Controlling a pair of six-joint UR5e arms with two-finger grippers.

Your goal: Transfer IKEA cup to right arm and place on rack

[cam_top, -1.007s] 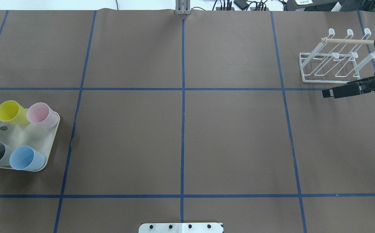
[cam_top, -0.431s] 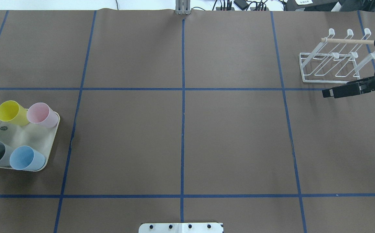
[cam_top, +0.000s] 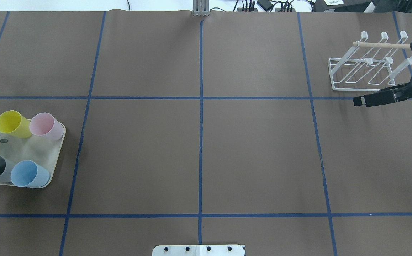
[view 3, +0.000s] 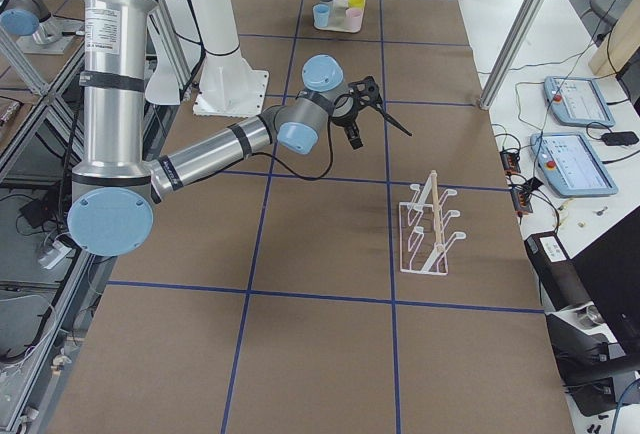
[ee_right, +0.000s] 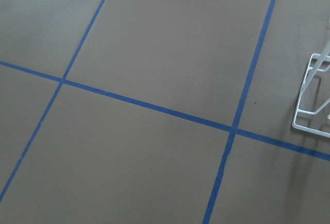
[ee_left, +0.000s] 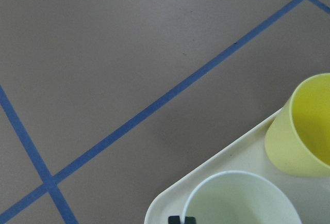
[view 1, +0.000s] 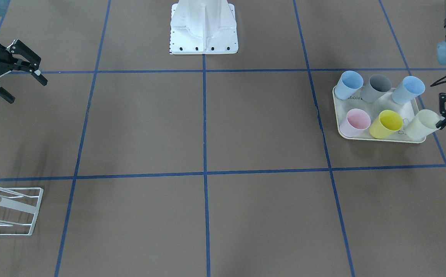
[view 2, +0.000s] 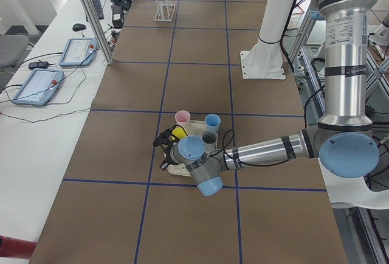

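- Left pincer (view 1: 444,121) closed on the rim of the pale green cup (view 1: 421,124), at the tray's (view 1: 381,140) outer end
- Right pincer (view 1: 28,91) open and empty, near the rack (cam_top: 364,64), well apart from the cup across the counter
- Cup mouth up; left arm nearer

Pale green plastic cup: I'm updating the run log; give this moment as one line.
left gripper: at rim of pale green plastic cup, corner of cream tray | right gripper: open, empty | white wire rack: no cups

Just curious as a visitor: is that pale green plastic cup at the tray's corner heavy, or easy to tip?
The pale green tapered plastic cup looks thin-walled and empty, so probably light. Its smooth sides might slip. Narrower at base than rim, it likely tips easily.
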